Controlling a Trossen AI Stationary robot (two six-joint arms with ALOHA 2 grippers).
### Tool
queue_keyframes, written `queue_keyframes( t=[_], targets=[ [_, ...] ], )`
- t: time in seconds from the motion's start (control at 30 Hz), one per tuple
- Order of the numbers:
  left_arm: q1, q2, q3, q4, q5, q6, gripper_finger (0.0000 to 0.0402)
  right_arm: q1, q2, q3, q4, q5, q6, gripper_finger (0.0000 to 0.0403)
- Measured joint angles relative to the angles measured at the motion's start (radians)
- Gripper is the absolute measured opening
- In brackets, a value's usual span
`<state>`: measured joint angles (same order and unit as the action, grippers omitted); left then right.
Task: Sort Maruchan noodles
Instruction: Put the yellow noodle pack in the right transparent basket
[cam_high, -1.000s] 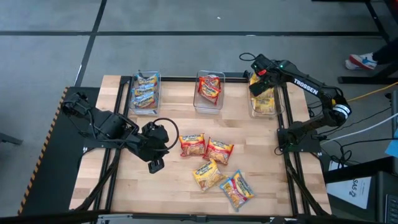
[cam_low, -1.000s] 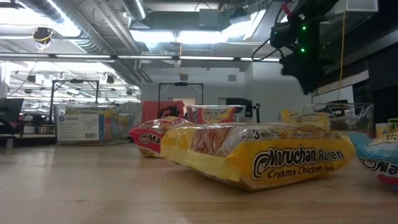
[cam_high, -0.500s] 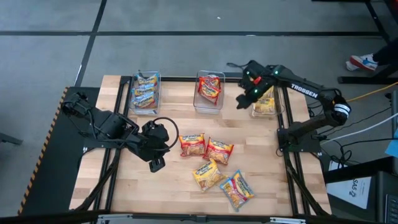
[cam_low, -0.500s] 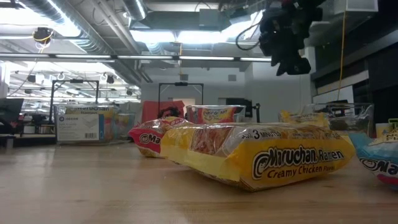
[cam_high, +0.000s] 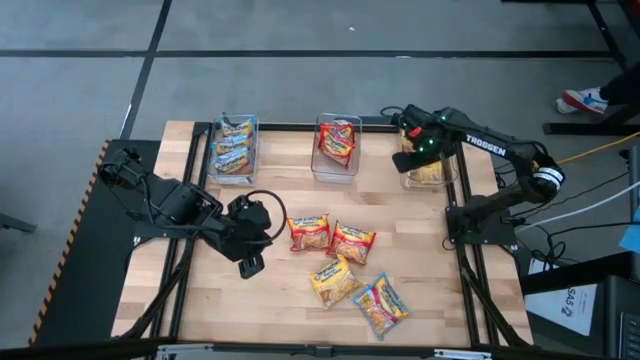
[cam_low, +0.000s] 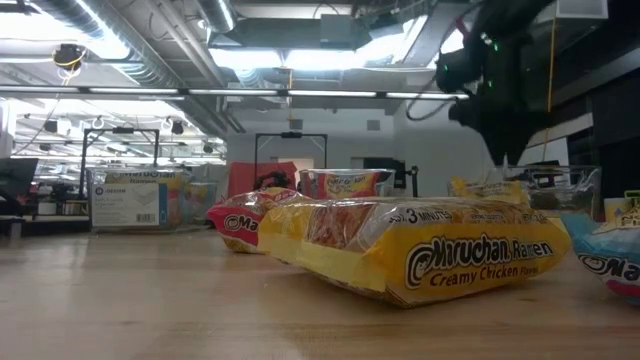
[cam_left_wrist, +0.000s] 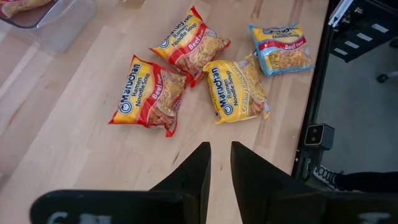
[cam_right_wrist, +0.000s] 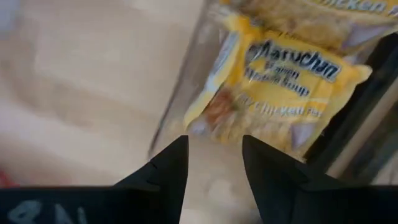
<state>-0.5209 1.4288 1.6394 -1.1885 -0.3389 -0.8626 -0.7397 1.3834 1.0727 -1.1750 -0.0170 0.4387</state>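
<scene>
Four Maruchan noodle packets lie flat on the table: two red (cam_high: 310, 232) (cam_high: 352, 242), one yellow (cam_high: 335, 280) and one blue (cam_high: 382, 303). At the far edge, blue packets fill the left bin (cam_high: 234, 148), a red one lies in the middle bin (cam_high: 337, 147), and yellow ones (cam_right_wrist: 292, 81) lie in the right bin (cam_high: 428, 165). My right gripper (cam_high: 408, 160) hangs open, pointing down, over the right bin's near left corner. My left gripper (cam_left_wrist: 219, 155) hovers left of the loose packets, its fingers a little apart with nothing between them.
The three clear bins stand in a row along the far edge. Bare wood lies between the bins and the loose packets and along the near left of the table. A black frame edges the table's left and right sides.
My right gripper has come from over the far part of the right bin toward the near edge, swinging out left of the bin and back again. It has sunk and its wrist has turned. The packets have stayed where they were.
</scene>
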Motion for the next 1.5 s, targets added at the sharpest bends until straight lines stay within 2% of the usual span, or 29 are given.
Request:
queue_keyframes(
  t=[0.1,0.27,0.53,0.9,1.03,1.27,1.5],
  targets=[
    [0.000,0.000,0.000,0.000,0.000,0.000,0.0057,-0.060,0.000,-0.063,0.062,0.020,0.011,0.0156],
    [0.000,0.000,0.000,0.000,0.007,0.006,0.0057,-0.123,0.000,-0.139,0.110,0.120,0.061,0.0156],
    [0.001,0.000,0.000,0.000,0.010,0.009,0.0057,-0.144,0.000,-0.216,0.279,0.101,0.148,0.0156],
    [-0.020,0.000,0.000,-0.001,0.012,0.009,0.0057,-0.144,0.087,-0.241,0.320,0.090,0.212,0.0154],
    [-0.035,0.000,0.000,-0.001,0.012,0.009,0.0057,-0.144,0.105,-0.237,0.327,0.087,0.197,0.0124],
    [-0.053,0.000,0.000,-0.001,0.012,0.009,0.0057,-0.144,0.084,-0.241,0.368,0.074,0.179,0.0018],
    [-0.052,0.000,0.000,-0.001,0.008,0.009,0.0057,-0.144,0.057,-0.241,0.335,0.075,0.108,0.0003]
  ],
)
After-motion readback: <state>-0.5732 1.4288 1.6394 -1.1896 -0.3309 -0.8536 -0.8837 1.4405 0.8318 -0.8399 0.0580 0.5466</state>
